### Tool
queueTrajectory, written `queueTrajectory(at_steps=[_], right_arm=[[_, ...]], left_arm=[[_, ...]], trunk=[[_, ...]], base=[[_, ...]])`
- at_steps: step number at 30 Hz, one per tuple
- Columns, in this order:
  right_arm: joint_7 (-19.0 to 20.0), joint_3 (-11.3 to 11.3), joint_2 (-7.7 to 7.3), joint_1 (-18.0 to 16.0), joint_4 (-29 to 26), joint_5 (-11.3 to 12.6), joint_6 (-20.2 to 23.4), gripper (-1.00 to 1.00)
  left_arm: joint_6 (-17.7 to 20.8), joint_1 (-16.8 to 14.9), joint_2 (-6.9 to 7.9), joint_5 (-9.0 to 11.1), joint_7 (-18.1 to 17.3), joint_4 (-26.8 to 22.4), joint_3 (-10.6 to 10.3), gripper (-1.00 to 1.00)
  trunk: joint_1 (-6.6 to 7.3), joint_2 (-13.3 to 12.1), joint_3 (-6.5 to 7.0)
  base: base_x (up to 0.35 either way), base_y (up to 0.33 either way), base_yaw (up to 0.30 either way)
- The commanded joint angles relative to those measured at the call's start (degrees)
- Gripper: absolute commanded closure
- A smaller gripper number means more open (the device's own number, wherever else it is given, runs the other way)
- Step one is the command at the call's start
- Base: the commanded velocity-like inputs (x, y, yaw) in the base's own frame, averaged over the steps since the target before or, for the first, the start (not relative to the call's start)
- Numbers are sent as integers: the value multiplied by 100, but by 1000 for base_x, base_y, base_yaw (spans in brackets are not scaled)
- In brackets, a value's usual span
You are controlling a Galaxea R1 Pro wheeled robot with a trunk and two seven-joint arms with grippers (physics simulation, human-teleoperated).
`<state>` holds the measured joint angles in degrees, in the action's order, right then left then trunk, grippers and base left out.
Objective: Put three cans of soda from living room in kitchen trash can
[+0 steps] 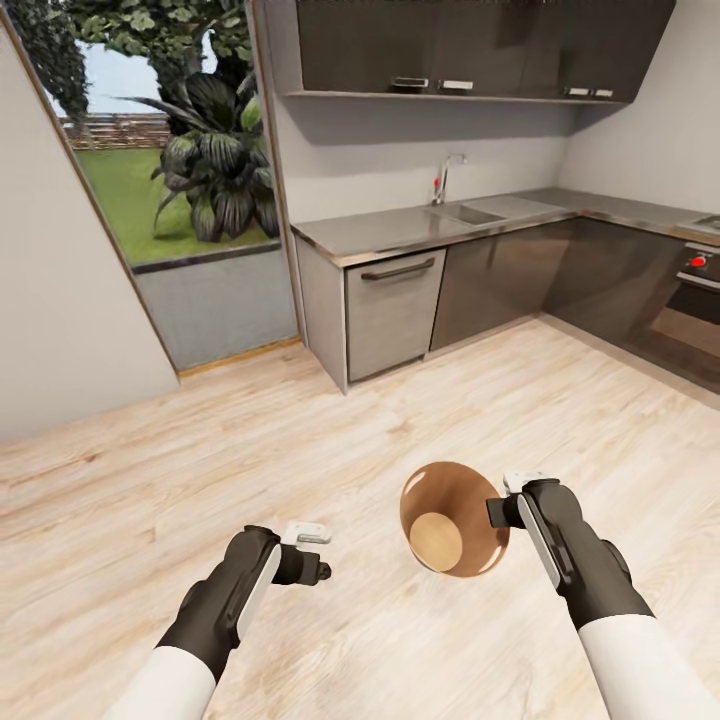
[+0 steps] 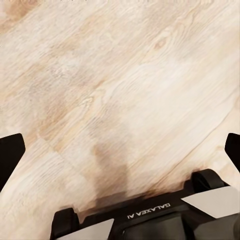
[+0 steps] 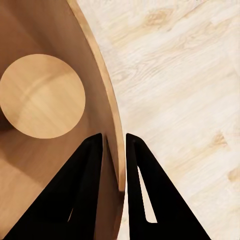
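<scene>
Trash can (image 1: 455,520), round, tapered, smooth orange-brown inside, stands on pale wood-grain kitchen floor (image 1: 300,450); right gripper (image 3: 114,142) pinches its thin rim, left gripper (image 1: 312,553) spread wide, holding nothing.

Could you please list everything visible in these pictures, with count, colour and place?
trash can: one, orange-brown inside, on the wood floor, nothing inside, its rim between the right gripper's fingers.
counter: one, grey, L-shaped, along the far walls.
sink: one, steel, set in the counter, with a tap behind it.
dishwasher: one, grey, under the counter's left end.
upper cabinets: one row, dark, on the wall.
oven: one, dark, red knob, far right.
window: one, at left, plants and lawn outside.
left gripper: one, black, open, over bare floor.
right gripper: one, black, closed on the bin's rim.
</scene>
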<state>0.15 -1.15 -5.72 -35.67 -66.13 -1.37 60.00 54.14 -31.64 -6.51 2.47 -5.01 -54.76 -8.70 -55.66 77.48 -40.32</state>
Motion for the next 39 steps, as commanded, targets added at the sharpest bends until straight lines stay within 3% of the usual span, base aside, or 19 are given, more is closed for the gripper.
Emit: queueTrajectory(at_steps=[1, 39], right_arm=[[29, 1, 1, -1, -2, 85, 0, 100], [21, 17, -41, 69, -58, 49, 0, 100]], left_arm=[[0, 0, 0, -1, 0, 0, 0, -100], [14, 4, -1, -1, 0, -8, 0, -100]], trunk=[[23, -42, 23], [857, -1566, 1036]], base=[[0, 0, 11], [0, 0, 1]])
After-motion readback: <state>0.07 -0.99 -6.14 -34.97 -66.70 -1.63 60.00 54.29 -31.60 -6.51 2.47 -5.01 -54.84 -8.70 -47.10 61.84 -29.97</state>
